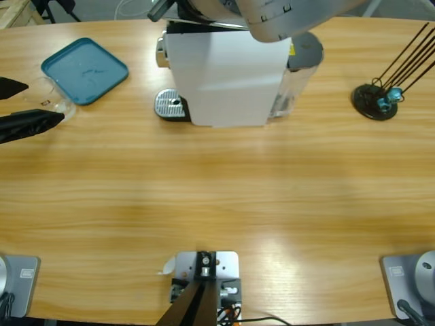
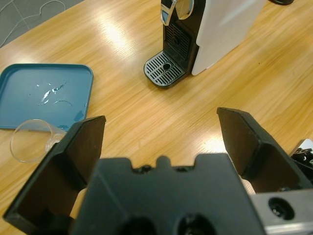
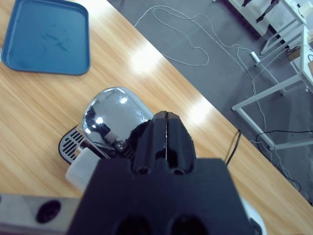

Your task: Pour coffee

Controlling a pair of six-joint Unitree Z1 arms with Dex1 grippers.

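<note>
Coffee not clearly made out anywhere; cannot tell whether any sits in the clear glass tumbler [image 2: 30,142]. Tumbler on the bench [image 1: 217,197] at far left, just beside the near corner of the teal tray [image 1: 85,70], apparently tipped with its rim toward the left wrist camera. A few wet streaks on the tray floor.

Left fingers [image 2: 78,152] spread wide, holding nothing. In the high view, both black fingers [image 1: 34,122] coming in from the left edge with the tumbler [image 1: 53,100] at their tips. In the left wrist view, tumbler partly hidden behind one finger's tip; touching or not, cannot tell.

White coffee machine [image 1: 224,78] upright at bench top middle, its perforated drip tray [image 1: 170,105] facing the teal tray side, nothing standing on it. Clear water tank [image 1: 293,88] on the machine's far side.

Right fingers [image 3: 156,142] pressed together, gripping nothing, poised over the machine's chrome domed top [image 3: 110,112]; contact not clear. Right arm's large silver elbow [image 1: 285,17] covering the machine's top edge in the high view.

Black round-base stand with thin rods [image 1: 374,102] at bench right, well apart from the machine. White cable [image 3: 190,46] looping on the grey floor past the bench edge.
</note>
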